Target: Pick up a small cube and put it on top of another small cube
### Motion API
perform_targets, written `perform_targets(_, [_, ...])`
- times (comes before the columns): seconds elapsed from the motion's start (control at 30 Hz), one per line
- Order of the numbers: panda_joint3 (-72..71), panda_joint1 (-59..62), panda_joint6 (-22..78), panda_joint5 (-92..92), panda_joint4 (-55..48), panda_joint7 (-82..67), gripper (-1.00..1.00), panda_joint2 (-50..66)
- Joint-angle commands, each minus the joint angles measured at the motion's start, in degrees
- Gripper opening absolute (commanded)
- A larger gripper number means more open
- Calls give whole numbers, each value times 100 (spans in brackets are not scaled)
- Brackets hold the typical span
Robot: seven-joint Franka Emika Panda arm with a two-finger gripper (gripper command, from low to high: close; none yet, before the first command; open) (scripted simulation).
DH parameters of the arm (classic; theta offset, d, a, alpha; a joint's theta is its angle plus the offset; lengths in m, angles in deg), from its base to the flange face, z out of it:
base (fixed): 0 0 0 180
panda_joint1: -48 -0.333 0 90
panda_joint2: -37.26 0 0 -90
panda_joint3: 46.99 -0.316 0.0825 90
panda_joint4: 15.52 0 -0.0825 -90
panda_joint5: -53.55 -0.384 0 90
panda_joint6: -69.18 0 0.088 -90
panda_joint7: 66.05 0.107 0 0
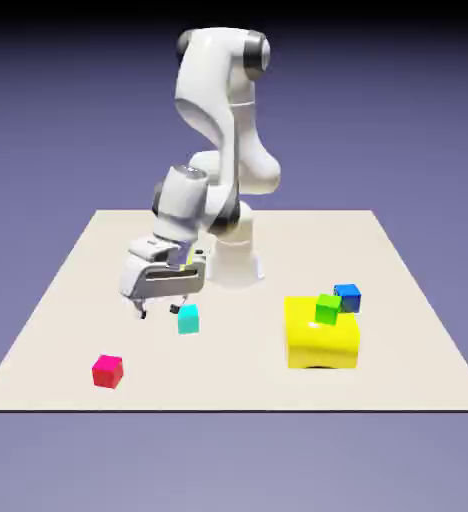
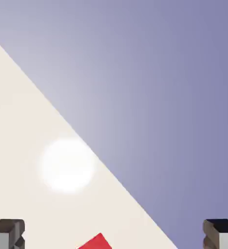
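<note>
With the gripper (image 1: 159, 311) empty and its fingers spread above the bench (image 1: 238, 375), the step in hand appears to be the approach; next, advance toward the red-pink cube (image 1: 108, 372), nearer the camera than the gripper, and align before lowering.

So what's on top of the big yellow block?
A small green cube sits on top of the yellow block. The bit of yellow right under the green cube is covered, so nobody can see it.
</note>
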Motion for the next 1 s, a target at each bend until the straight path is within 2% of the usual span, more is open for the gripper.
perform_targets(0.0, [23, 76, 88, 164, -115, -246, 0, 208])
perform_targets(0.2, [158, 564, 596, 1110, -777, -1658, 0, 1403])
perform_targets(0.43, [477, 551, -85, 1658, -1189, -1146, 0, 2459])
perform_targets(0.47, [477, 551, -85, 1658, -1189, -1146, -100, 2459])
perform_targets(0.67, [164, 564, 584, 1120, -785, -1649, -100, 1422])
perform_targets(0.97, [100, 33, 1562, 139, 953, 269, -100, -447])
